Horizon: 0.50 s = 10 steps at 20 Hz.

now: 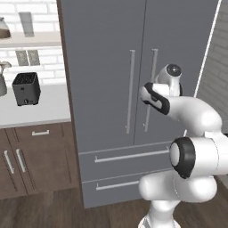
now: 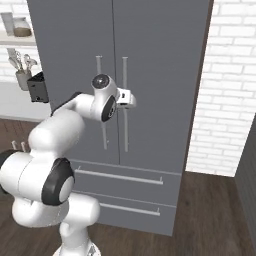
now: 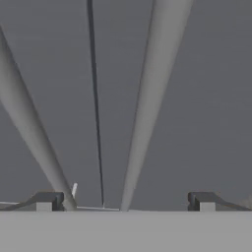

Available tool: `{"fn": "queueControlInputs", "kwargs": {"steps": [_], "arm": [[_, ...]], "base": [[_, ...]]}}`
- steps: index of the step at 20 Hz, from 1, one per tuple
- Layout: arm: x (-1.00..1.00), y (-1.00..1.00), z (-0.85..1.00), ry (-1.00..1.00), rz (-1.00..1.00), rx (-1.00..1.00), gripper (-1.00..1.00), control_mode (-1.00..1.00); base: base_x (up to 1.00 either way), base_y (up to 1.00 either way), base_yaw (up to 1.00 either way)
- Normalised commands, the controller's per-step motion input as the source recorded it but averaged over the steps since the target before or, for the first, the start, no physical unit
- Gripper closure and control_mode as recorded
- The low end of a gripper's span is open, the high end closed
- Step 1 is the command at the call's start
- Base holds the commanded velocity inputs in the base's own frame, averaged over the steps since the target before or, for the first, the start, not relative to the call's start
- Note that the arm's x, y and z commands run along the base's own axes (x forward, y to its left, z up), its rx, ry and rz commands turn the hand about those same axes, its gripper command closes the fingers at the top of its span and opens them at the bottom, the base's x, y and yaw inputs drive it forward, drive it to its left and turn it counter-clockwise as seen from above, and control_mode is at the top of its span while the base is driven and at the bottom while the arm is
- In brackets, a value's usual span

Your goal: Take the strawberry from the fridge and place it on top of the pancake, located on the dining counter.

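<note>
Hand view: hand [image 3: 125,202] spread wide before flat matte-grey fridge [image 3: 206,98], straddling round silver handle [image 3: 147,113].

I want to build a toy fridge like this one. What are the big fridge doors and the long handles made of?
The fridge doors look like painted or brushed metal: flat, matte grey, no reflections. The handles look like polished steel, paler and silvery with a soft sheen. It's a rendered scene, so that's only a guess.

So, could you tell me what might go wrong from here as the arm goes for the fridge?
Both fridge doors are shut, and the open gripper sits close to two near-parallel handles: the right handle runs between the jaws, while the left handle passes by one fingertip. It could clip the wrong handle or slip off.
</note>
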Motion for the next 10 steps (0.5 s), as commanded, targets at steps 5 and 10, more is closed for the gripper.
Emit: {"fn": "queueControlInputs", "kwargs": {"steps": [5,10], "arm": [[0.56,-0.13,-0.22,0.00,0.00,0.00,-1.00,-1.00],[0.55,-0.12,-0.24,0.00,0.00,0.00,-1.00,-1.00]], "base": [[0.00,0.00,0.00],[0.00,0.00,0.00]]}}
